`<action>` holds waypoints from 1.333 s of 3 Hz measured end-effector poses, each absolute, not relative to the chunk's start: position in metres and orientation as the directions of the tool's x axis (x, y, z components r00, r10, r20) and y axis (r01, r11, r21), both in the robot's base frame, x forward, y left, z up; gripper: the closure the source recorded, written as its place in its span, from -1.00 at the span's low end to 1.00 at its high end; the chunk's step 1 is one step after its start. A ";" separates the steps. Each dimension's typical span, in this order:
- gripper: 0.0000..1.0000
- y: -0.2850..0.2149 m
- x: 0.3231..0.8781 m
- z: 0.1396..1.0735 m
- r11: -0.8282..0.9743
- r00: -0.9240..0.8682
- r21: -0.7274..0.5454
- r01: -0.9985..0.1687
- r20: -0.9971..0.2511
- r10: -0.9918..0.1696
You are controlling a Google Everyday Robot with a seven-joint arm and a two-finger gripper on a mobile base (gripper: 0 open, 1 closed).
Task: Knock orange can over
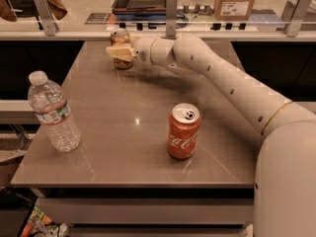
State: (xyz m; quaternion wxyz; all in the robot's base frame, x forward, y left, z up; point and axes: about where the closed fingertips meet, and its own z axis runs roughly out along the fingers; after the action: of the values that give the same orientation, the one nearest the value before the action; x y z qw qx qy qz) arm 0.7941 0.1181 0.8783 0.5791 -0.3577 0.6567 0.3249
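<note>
The orange can [120, 35], amber with a silver top, stands upright near the far edge of the grey table [113, 132], left of centre. My gripper [118, 52] reaches in from the right on the long white arm [222, 78]. It sits right in front of the can's middle, covering it, and looks to be touching or nearly touching the can. The can's top and upper body show above the gripper, and its bottom below.
A red Coca-Cola can [183, 131] stands upright at the table's middle right. A clear water bottle [52, 113] stands near the left edge. A low glass barrier with metal posts [171, 9] runs along the far edge, just behind the orange can.
</note>
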 end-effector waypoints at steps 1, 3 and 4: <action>0.30 0.121 0.793 0.878 0.530 -0.074 0.013 -0.848 -0.993 -0.093; 1.00 0.127 0.792 0.877 0.523 -0.075 0.015 -0.852 -0.993 -0.093; 1.00 0.124 0.790 0.883 0.528 -0.090 0.005 -0.849 -0.987 -0.135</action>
State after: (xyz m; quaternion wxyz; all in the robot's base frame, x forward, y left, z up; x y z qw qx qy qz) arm 0.7902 0.1242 0.8825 0.5650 -0.3687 0.6670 0.3160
